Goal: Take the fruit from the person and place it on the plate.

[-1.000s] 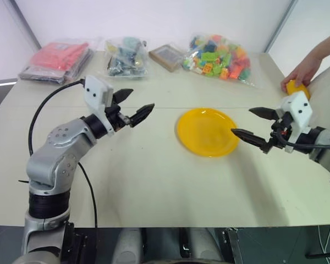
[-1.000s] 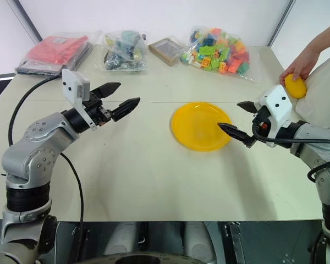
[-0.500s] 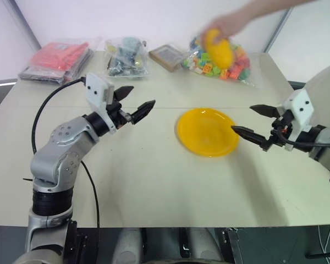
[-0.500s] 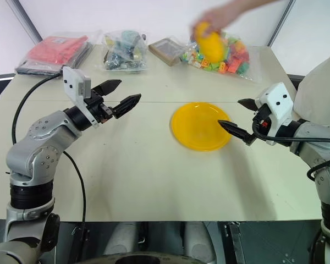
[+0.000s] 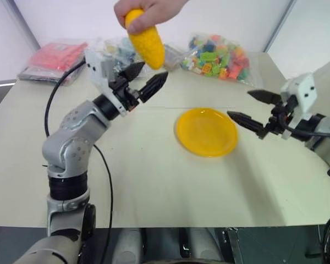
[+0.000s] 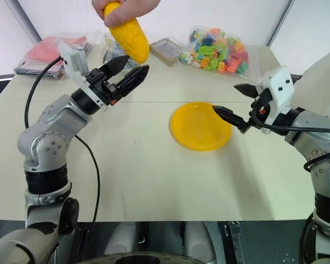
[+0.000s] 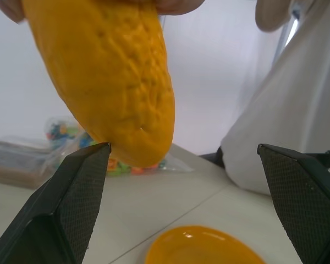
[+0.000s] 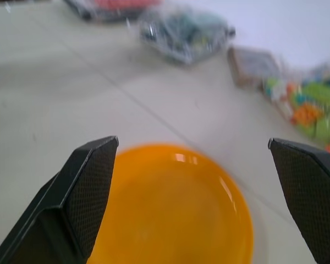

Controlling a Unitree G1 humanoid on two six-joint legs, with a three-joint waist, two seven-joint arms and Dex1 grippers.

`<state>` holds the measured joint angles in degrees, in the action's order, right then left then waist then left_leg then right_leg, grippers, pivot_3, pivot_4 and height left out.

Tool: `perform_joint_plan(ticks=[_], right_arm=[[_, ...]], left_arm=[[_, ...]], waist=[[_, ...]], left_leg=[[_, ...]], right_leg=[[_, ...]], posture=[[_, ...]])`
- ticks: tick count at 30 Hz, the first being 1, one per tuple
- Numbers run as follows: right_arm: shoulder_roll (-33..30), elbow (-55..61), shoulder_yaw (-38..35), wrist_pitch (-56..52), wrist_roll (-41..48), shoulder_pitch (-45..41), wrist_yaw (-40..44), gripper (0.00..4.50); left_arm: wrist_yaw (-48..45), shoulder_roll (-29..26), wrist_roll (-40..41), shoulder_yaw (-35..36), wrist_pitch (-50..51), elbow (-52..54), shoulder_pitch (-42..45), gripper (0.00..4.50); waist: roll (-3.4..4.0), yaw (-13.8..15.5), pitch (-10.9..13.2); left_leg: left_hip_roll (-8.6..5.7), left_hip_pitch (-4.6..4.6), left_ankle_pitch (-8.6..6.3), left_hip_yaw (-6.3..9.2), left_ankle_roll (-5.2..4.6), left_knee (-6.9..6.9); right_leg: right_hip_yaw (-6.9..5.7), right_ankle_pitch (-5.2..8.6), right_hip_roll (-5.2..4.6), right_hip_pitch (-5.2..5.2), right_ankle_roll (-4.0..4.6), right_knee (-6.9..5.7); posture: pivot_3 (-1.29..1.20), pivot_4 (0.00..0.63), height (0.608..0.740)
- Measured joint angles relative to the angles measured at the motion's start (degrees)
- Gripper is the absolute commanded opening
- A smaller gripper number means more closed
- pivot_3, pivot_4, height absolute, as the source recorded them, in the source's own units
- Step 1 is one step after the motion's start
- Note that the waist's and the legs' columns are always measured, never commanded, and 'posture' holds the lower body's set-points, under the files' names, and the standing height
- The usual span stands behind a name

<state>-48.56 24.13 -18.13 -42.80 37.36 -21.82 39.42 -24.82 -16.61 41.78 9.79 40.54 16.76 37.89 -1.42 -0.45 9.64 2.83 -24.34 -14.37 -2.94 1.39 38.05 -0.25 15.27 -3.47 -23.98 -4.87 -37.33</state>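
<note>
Matte beige table (image 5: 154,181), glossy round plate (image 5: 206,132), bumpy fruit (image 5: 146,41)

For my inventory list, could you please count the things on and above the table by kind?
Fruit, held in the person's hand above the table: 1
Plate: 1
Clear bags of toys: 2
Red packet: 1
Flat brown box: 1
Total: 6

Fruit (image 5: 146,39): yellow, oblong, bumpy skin. Held by its top end in person's hand (image 5: 146,10), hanging tip-down, slight tilt; tip just above and between fingers of robot's left hand (image 5: 146,80), no contact visible. Plate (image 5: 206,132): round, glossy yellow-orange, empty, flat on table (image 5: 154,181), well below person's hand, btw both robot hands.
</note>
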Motion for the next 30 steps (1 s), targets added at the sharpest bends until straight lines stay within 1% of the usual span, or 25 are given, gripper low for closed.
perform_joint_plan(ticks=[10, 19, 20, 22, 24, 25, 30], right_arm=[[0.1, 1.6, 0.1, -1.6, 1.2, -0.4, -1.7, 4.5], [0.0, 2.7, 0.1, -1.9, 1.2, 1.0, -2.3, 4.5], [0.0, 2.8, 0.0, -1.9, 1.2, 1.1, -2.4, 4.5], [0.0, 2.8, -0.1, -1.9, 1.2, 1.4, -2.5, 4.5], [0.0, 2.8, -0.2, -1.9, 1.2, 1.8, -2.5, 4.5], [0.0, 2.8, -0.2, -1.9, 1.2, 2.0, -2.5, 4.5], [-0.4, 2.9, -0.4, -1.9, 1.1, 2.7, -2.5, 4.5]], left_arm=[[0.1, 1.9, -0.1, 0.5, -2.8, -8.0, 5.1, 4.47], [0.6, 4.2, -2.9, 0.1, -7.0, -13.2, 8.5, 4.47], [0.6, 4.4, -3.1, 0.1, -7.4, -13.6, 8.7, 4.23], [0.5, 4.6, -3.5, 0.1, -7.7, -14.0, 8.9, 3.62], [0.2, 4.9, -3.6, 0.0, -7.9, -14.1, 9.0, 2.58], [0.2, 5.0, -3.7, 0.0, -7.9, -14.1, 9.0, 2.19], [0.2, 5.5, -3.8, 0.0, -8.2, -14.1, 9.0, 2.14]], waist=[[0.0, 0.4, 0.0], [0.0, 1.1, 0.0], [0.0, 1.1, 0.0], [0.0, 1.1, 0.0], [0.0, 1.1, 0.0], [0.0, 1.1, 0.0], [0.0, 1.1, 0.0]], left_leg=[[-0.01, -0.02, 0.0, -0.02, 0.0, 0.02], [-0.02, -0.02, 0.0, -0.03, 0.0, 0.02], [-0.02, -0.02, 0.0, -0.03, 0.0, 0.02], [-0.02, -0.02, 0.0, -0.03, 0.0, 0.02], [-0.02, -0.02, 0.0, -0.03, 0.0, 0.02], [-0.02, -0.02, 0.0, -0.03, 0.0, 0.02], [-0.02, -0.03, 0.0, -0.03, 0.0, 0.02]], right_leg=[[0.0, -0.01, -0.02, 0.0, -0.01, 0.01], [0.0, -0.01, -0.02, 0.0, -0.01, 0.02], [0.0, -0.01, -0.02, 0.0, -0.01, 0.02], [0.0, -0.01, -0.02, 0.0, -0.01, 0.02], [0.0, -0.01, -0.02, 0.0, -0.01, 0.02], [0.0, -0.01, -0.02, 0.0, -0.01, 0.02], [0.0, -0.01, -0.03, 0.0, -0.01, 0.02]], posture=[[0.0, 0.15, 0.731], [0.0, 0.15, 0.731], [0.0, 0.15, 0.731], [0.0, 0.15, 0.731], [0.0, 0.15, 0.731], [0.0, 0.15, 0.731], [0.0, 0.15, 0.731]])
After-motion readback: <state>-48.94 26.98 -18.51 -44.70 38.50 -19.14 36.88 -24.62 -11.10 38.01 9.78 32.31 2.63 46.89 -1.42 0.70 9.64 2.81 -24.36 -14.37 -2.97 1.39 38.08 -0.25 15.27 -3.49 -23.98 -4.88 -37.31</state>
